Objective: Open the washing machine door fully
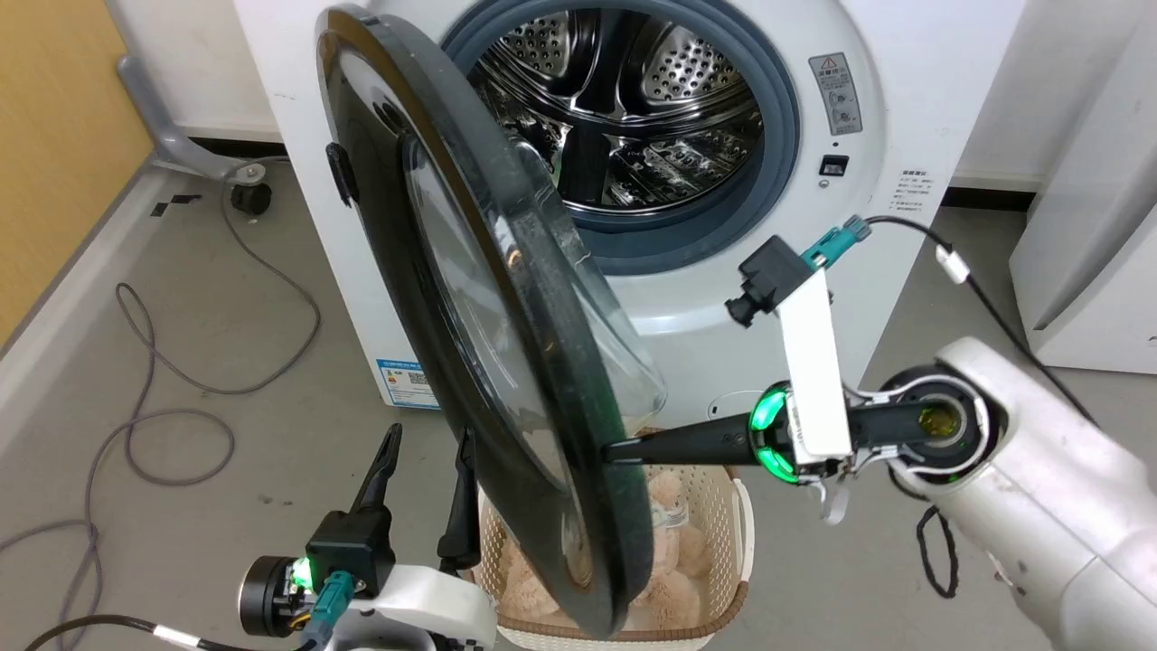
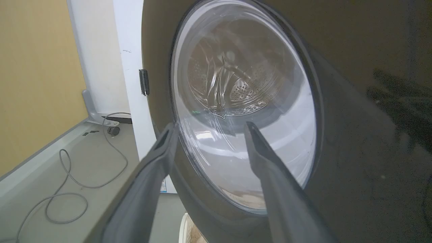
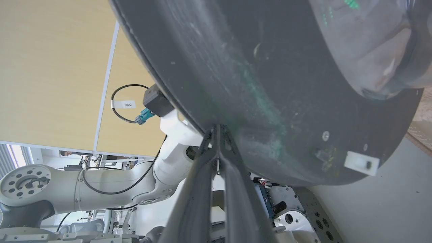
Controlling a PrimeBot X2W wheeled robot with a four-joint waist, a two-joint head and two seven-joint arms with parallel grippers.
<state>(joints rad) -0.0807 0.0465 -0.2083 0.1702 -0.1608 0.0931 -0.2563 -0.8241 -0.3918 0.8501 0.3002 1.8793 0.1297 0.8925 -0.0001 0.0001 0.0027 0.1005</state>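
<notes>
The white washing machine (image 1: 868, 181) stands ahead with its steel drum (image 1: 633, 117) exposed inside the grey rubber ring (image 1: 782, 136). The washing machine door (image 1: 551, 353), hinged on the left, hangs partly swung out towards me, its glass bowl (image 1: 633, 362) facing the machine. My right gripper (image 1: 610, 449) is shut, its tips pressed against the door's dark inner rim (image 3: 253, 67) near the lower edge; the fingers meet at the right gripper's tip (image 3: 216, 130). My left gripper (image 1: 431, 434) stands open on the outer side, close to the door's glossy face (image 2: 354, 101) and window (image 2: 243, 101); the left gripper (image 2: 211, 125) holds nothing.
A cream basket (image 1: 723, 506) with plush toys sits on the floor under the door's lower edge. Grey cables (image 1: 181, 425) loop over the floor at left, beside a yellow wall (image 1: 54, 136). Another white appliance (image 1: 1094, 226) stands at right.
</notes>
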